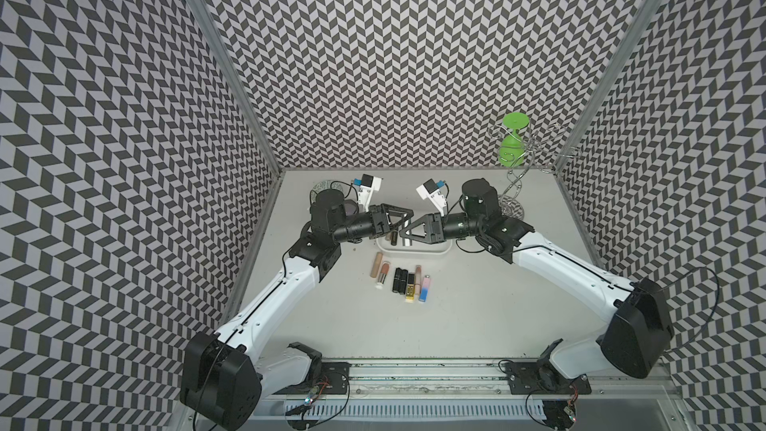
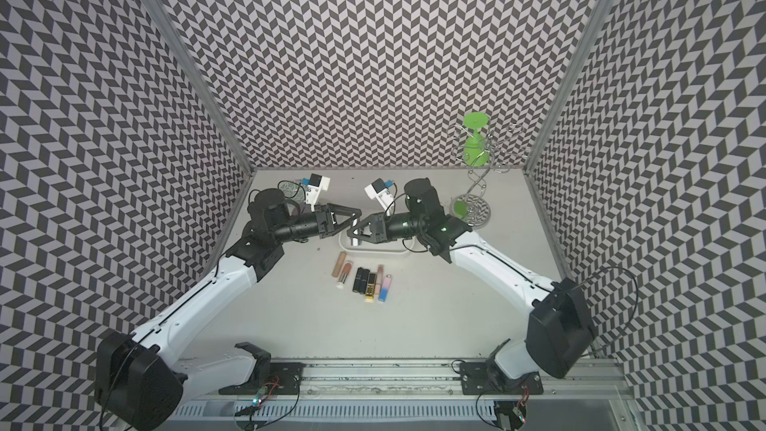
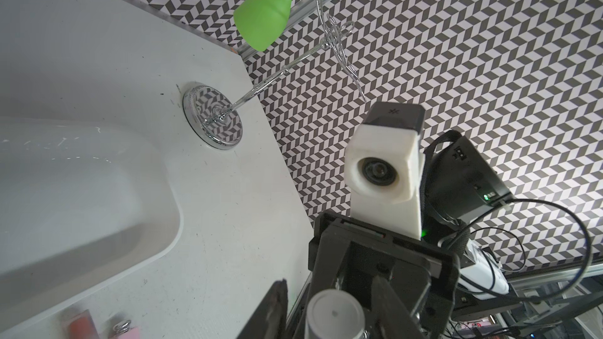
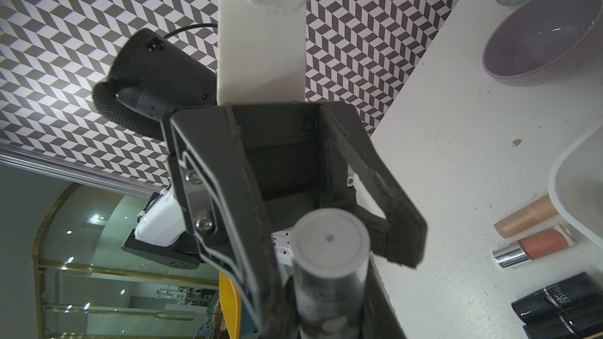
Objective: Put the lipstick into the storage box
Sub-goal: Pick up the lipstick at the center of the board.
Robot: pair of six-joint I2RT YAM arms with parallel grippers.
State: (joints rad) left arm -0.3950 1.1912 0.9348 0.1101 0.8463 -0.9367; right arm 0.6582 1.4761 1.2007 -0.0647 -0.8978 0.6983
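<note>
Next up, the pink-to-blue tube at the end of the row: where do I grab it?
Grip the pink-to-blue tube at mid-body, coming straight down from above and closing across its narrow width. It lies flat at the row's end: one long side faces open table, while the slim pink lipstick lies close on the other, so that gap looks tight.

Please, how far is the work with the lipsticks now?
Done: a dark tube already lies in the storage box. In hand: a grey-capped lipstick sits between both grippers over the box; the left gripper is open, the right gripper grips it. Left: the row of lipsticks on the table.
</note>
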